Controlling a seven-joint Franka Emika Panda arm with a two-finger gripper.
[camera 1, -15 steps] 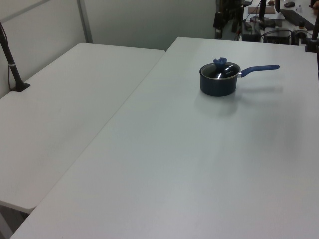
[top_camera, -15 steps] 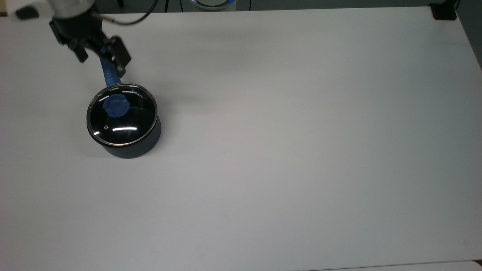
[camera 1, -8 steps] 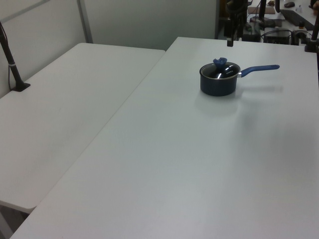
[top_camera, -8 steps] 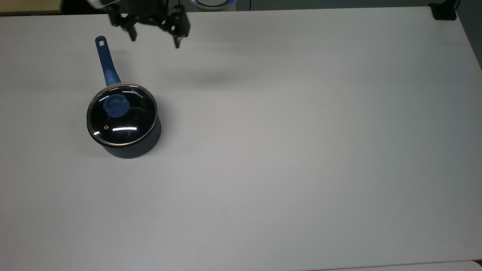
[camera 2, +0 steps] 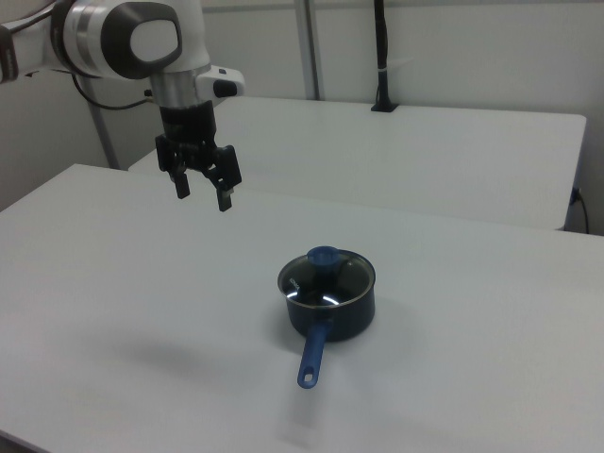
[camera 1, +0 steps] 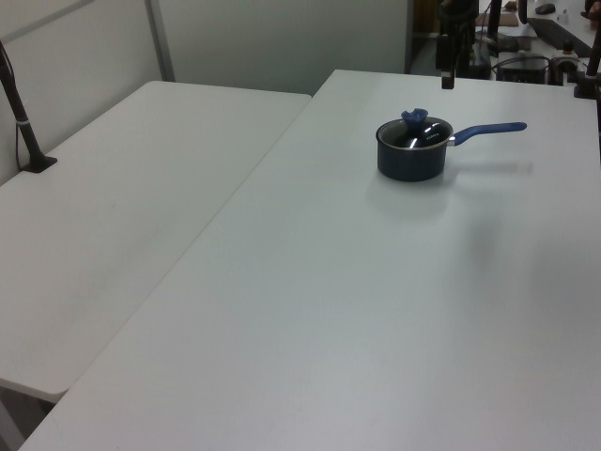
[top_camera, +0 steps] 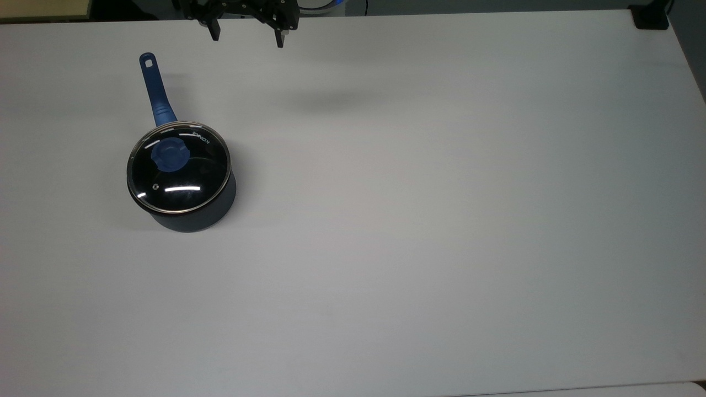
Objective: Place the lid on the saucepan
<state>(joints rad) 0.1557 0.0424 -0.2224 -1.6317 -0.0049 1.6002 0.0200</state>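
The glass lid (top_camera: 178, 167) with its blue knob (top_camera: 169, 155) rests flat on the dark saucepan (top_camera: 190, 214), at the top view's left. The pan's long blue handle (top_camera: 155, 91) points toward the far edge. The same covered saucepan (camera 2: 329, 295) (camera 1: 412, 148) stands in the right and left views. My gripper (top_camera: 246, 30) hangs open and holds nothing, high above the table's far edge, up and to the right of the handle in the top view. In the right view the gripper (camera 2: 202, 191) floats well above the table, left of the pan.
The white table (top_camera: 419, 220) stretches wide to the right of the pan in the top view. A black clamp (top_camera: 650, 16) sits at its far right corner. A second white table (camera 1: 122, 207) adjoins on the left view's left, with a black post (camera 1: 23, 122) on it.
The gripper has risen off the pan's handle area and swung right along the far edge in the top view. Saucepan and lid have stayed put.
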